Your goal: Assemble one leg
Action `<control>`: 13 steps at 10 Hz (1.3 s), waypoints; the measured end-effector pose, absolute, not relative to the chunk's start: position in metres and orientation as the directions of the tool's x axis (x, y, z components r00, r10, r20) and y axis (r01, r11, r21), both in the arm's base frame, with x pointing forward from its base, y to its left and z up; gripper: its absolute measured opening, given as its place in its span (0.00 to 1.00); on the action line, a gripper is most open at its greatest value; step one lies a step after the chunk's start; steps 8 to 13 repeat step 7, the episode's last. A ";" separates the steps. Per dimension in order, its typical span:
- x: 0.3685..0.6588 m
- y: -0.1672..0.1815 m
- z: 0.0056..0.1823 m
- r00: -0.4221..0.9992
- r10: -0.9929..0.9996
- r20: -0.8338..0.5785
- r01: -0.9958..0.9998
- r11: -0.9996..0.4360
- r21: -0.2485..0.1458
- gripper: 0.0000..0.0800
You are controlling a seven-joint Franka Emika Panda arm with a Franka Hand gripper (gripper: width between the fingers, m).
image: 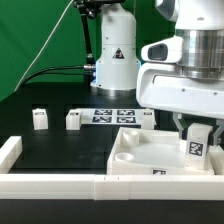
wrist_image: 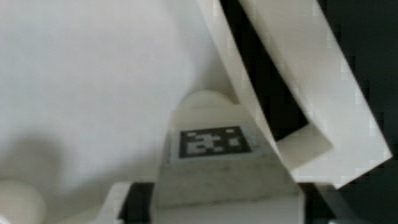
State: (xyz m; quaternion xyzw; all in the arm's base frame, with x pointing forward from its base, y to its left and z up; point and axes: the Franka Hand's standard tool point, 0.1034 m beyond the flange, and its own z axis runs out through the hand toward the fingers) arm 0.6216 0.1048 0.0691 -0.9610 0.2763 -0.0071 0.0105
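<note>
My gripper (image: 197,133) is shut on a leg (image: 197,146), a small white post with a black-and-white tag, held upright over the large white square panel (image: 140,152) near its corner at the exterior view's right. In the wrist view the leg (wrist_image: 217,150) fills the space between the dark pads (wrist_image: 143,200), with its tag facing the camera and the panel (wrist_image: 89,90) close below. Two more legs (image: 39,119) (image: 73,120) stand on the black table at the exterior view's left. Another leg (image: 148,119) stands behind the panel.
The marker board (image: 112,115) lies flat behind the panel. Long white border rails (image: 60,182) run along the front edge, with one rail (image: 9,152) at the exterior view's left. The arm's white base (image: 115,50) stands at the back.
</note>
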 end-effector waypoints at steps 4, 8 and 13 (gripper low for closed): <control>0.619 0.085 0.070 0.679 -0.734 0.033 -0.734 -0.678 0.025 0.38; 0.619 0.087 0.069 0.679 -0.733 0.029 -0.734 -0.679 0.022 0.69; 0.619 0.087 0.069 0.679 -0.733 0.029 -0.734 -0.679 0.022 0.69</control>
